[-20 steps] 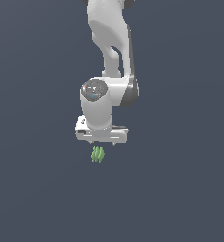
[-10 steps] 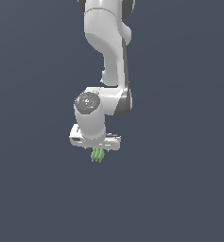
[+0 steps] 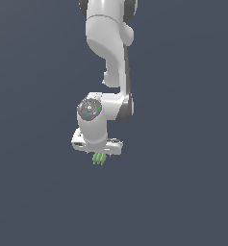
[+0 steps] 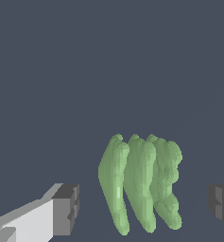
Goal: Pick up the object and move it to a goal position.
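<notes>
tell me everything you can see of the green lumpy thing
The green lumpy thing is small, pale green and matte, made of about three long ribbed lobes side by side with a knobbly edge. It lies between the dark fingertips of the white pincer. In the wrist view gaps show on both sides, so neither fingertip visibly touches it.

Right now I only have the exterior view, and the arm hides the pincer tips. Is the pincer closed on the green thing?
Observer: No. In the wrist view the pincer is open, with the green object between its fingers.
Operator: Is either finger touching it?
Observer: Neither. Background shows on both sides of the object.
Operator: Is it centred in the gap?
Observer: Roughly, with space on each side.
</notes>
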